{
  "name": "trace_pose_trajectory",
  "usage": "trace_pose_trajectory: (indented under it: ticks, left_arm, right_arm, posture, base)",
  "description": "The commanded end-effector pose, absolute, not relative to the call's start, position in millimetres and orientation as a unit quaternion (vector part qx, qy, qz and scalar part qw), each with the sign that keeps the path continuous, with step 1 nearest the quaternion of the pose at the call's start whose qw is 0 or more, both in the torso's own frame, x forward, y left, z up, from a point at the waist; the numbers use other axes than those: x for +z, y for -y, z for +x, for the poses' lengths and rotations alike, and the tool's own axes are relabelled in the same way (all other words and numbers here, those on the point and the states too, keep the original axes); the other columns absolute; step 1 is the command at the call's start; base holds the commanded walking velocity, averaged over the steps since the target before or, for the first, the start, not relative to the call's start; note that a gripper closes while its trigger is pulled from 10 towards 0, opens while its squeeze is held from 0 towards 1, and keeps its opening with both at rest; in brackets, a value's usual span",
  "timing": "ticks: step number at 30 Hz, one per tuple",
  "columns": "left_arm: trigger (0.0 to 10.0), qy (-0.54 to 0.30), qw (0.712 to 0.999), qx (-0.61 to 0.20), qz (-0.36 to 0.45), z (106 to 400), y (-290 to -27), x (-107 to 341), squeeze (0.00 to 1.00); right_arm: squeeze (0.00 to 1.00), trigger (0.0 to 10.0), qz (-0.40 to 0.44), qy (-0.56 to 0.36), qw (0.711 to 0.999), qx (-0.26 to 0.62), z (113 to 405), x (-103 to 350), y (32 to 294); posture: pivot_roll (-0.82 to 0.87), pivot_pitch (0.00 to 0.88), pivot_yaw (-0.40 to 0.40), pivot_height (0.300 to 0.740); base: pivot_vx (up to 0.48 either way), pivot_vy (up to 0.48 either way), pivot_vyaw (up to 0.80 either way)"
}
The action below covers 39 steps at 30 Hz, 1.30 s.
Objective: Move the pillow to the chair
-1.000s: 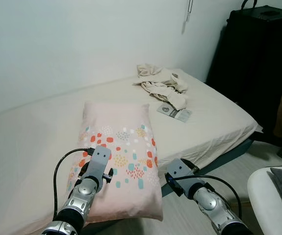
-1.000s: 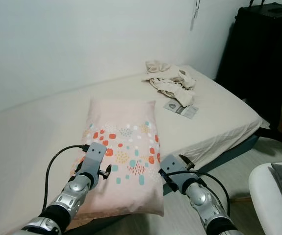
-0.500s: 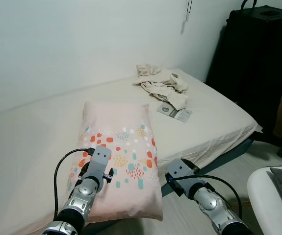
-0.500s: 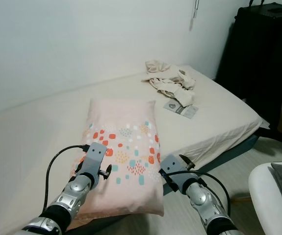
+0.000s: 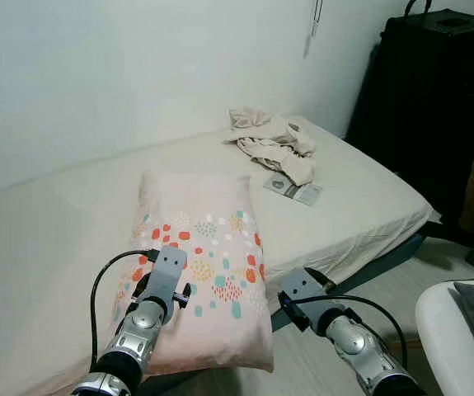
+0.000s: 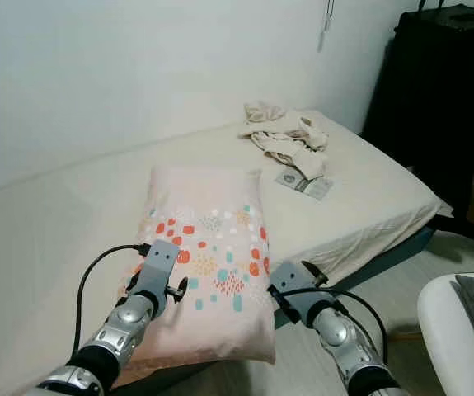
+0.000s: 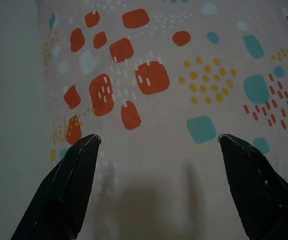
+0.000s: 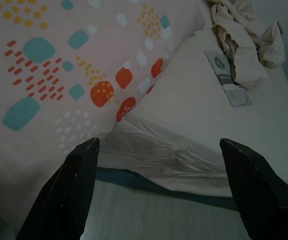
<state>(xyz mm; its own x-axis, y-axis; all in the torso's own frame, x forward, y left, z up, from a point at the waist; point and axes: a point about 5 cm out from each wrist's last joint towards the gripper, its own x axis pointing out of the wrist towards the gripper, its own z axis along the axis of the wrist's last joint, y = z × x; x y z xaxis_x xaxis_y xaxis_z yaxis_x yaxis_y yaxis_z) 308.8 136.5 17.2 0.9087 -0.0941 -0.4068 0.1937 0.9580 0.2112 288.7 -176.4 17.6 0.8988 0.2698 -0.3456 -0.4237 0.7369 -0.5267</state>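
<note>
Reaching for the pillow (image 5: 199, 272) on the bed (image 5: 360, 194).
Head view: left gripper (image 7: 156, 150) over it, right gripper (image 8: 159, 155) beside its edge. Wrist views: both jaws spread, apparently uncontacted; opposite edges should be clamped.

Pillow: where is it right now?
In the head views the patterned pillow lies on the bed, its near end overhanging the edge, with the left gripper open above it and crumpled clothes farther back.
</note>
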Motion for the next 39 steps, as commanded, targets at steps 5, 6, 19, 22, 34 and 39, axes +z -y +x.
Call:
trace_pose_trajectory:
  ticks: [5,6,19,22,34,39]
  left_arm:
    - [10.0,-0.214,0.966,-0.072,0.124,304.5,-138.6,11.6,0.00]
    - [10.0,-0.214,0.966,-0.072,0.124,304.6,-138.7,11.7,0.00]
    - [10.0,-0.214,0.966,-0.071,0.124,303.9,-137.9,11.2,0.00]
    - [10.0,-0.215,0.967,-0.068,0.122,303.4,-138.3,10.7,0.00]
    - [10.0,-0.215,0.967,-0.067,0.122,304.4,-138.9,11.3,0.00]
    - [10.0,-0.214,0.967,-0.066,0.121,304.3,-138.5,11.5,0.00]
  right_arm:
    - [0.00,10.0,-0.306,-0.126,0.925,0.188,286.3,15.5,177.2]
    - [0.00,10.0,-0.306,-0.126,0.925,0.188,286.3,15.5,177.2]
    - [0.00,10.0,-0.306,-0.126,0.924,0.189,285.7,15.2,177.4]
    - [0.00,10.0,-0.307,-0.126,0.924,0.190,285.2,15.1,177.8]
    - [0.00,10.0,-0.307,-0.127,0.924,0.190,285.3,14.9,177.8]
    - [0.00,10.0,-0.307,-0.128,0.924,0.190,285.1,14.9,178.3]
  posture:
    - [-0.13,0.055,0.031,0.740]
    - [-0.13,0.055,0.031,0.740]
    - [-0.12,0.060,0.025,0.740]
    - [-0.12,0.061,0.026,0.740]
    - [-0.12,0.066,0.025,0.740]
    - [-0.12,0.069,0.024,0.740]
  base:
    - [0.000,0.000,0.00]
    - [0.000,0.000,0.00]
    - [0.000,0.000,0.00]
    - [0.000,0.000,0.00]
    - [0.000,0.000,0.00]
    - [0.000,0.000,0.00]
